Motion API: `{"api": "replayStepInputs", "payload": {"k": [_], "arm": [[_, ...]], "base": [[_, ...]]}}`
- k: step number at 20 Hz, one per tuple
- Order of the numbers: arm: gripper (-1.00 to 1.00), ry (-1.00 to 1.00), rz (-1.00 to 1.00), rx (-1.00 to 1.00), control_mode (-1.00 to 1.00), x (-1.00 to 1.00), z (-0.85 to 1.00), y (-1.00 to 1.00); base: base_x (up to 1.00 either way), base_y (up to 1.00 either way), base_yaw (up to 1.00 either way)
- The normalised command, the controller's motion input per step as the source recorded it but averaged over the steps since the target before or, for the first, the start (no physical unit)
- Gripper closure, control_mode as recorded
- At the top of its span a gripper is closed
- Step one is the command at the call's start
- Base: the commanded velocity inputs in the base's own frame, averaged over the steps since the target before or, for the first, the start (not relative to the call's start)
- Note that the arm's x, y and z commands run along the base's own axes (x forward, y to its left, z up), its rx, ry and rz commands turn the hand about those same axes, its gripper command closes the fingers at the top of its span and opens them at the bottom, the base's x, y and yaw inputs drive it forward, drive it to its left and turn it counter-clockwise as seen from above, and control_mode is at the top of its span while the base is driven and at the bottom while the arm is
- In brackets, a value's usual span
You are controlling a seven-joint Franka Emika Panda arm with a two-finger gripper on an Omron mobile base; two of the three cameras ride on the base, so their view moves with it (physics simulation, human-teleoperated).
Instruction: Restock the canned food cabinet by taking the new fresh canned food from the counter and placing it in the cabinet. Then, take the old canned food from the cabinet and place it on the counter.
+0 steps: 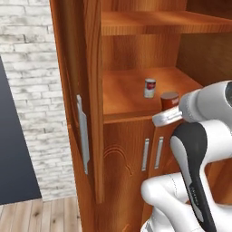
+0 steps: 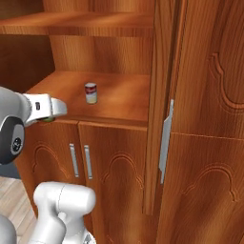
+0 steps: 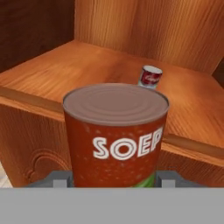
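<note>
1. Grip: the fingers (image 3: 59, 178) are clamped on the old canned food (image 3: 116, 135), one on each side of its lower body. It is a red can with "SOEP" in white lettering, a green patch at the bottom of the label and a dull metal top.
2. Location: the held can sits between the fingers at the front lip of the open shelf (image 3: 87, 65) of the canned food cabinet (image 1: 122, 136). Whether its base is clear of the shelf edge cannot be told.
3. Other item: a white-and-red can (image 3: 150, 76) stands upright beyond the fingers, further back on the same shelf and well apart from the held can.
4. Orientation: the held can's long axis is vertical, with its top facing up and its label facing back towards the hand. No tilt is evident.
5. Progress, as a judgement: the white-and-red can appears to be the fresh stock, so the restocking half looks complete. The old can is secured, so the removal half is under way.
6. Outstanding: carrying the old can away from the cabinet and setting it upright on the surface, then releasing it.
</note>
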Motion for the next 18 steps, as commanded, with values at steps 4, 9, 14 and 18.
{"api": "replayStepInputs", "payload": {"k": [4,9,14,18], "arm": [[1.0,0.0,0.0,0.0,1.0,0.0,0.0,0.0],[1.0,0.0,0.0,0.0,1.0,0.0,0.0,0.0],[1.0,0.0,0.0,0.0,1.0,0.0,0.0,0.0],[1.0,0.0,0.0,0.0,1.0,0.0,0.0,0.0]], "base": [[-0.92,-0.26,0.07],[-0.99,-0.11,0.35],[-0.87,-0.13,0.82],[-0.41,-0.01,1.0]]}}
